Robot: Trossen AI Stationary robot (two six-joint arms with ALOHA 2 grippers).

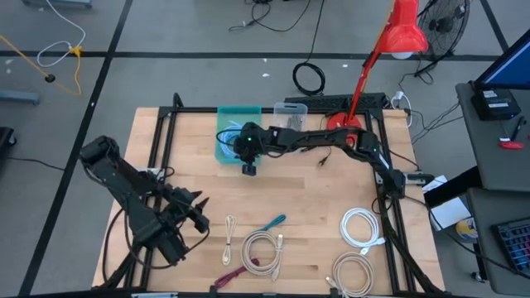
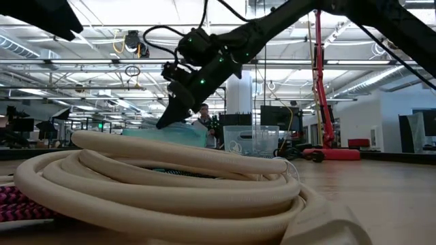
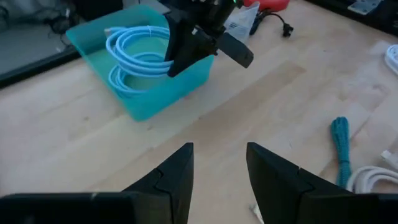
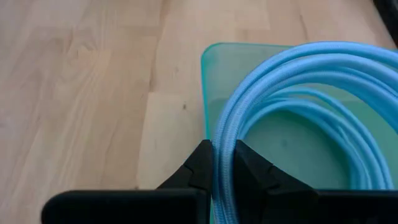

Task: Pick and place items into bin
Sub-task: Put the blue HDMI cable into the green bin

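1. The right tool (image 4: 224,163) was clamped on the light blue braided cable coil (image 4: 298,93), which hung over the near rim of the shallow teal plastic bin (image 1: 228,112).
2. The coil's loops were held above the bin.
3. The left tool (image 3: 219,171), part-open and empty, waited over the bench, well away from the bin.

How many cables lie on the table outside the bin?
6, all far from the bin: cream cord, teal cord, beige coil and maroon cord centrally; white coil and pale coil at right. None seems hidden.
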